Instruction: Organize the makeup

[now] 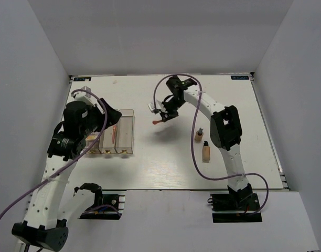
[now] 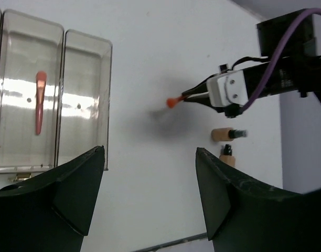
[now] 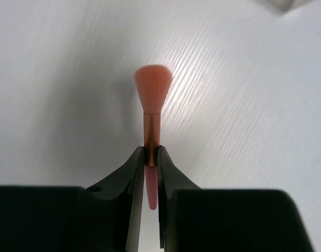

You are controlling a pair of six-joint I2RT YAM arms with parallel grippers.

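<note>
My right gripper (image 1: 161, 116) is shut on a thin coral-pink brush stick (image 3: 152, 113), held above the table's middle; the stick also shows in the top view (image 1: 157, 122) and the left wrist view (image 2: 173, 102). A second coral stick (image 2: 39, 102) lies in the middle compartment of the clear acrylic box (image 1: 118, 134). Two beige dark-capped bottles lie right of centre: a small one (image 1: 199, 134) and a larger one (image 1: 206, 151). My left gripper (image 2: 150, 157) is open and empty, above the box. The palettes and compacts do not show clearly.
The white table (image 1: 166, 168) is walled by grey panels on the left, back and right. The right arm (image 1: 223, 126) reaches across the bottles. The box sits near the left edge under the left arm (image 1: 76, 131).
</note>
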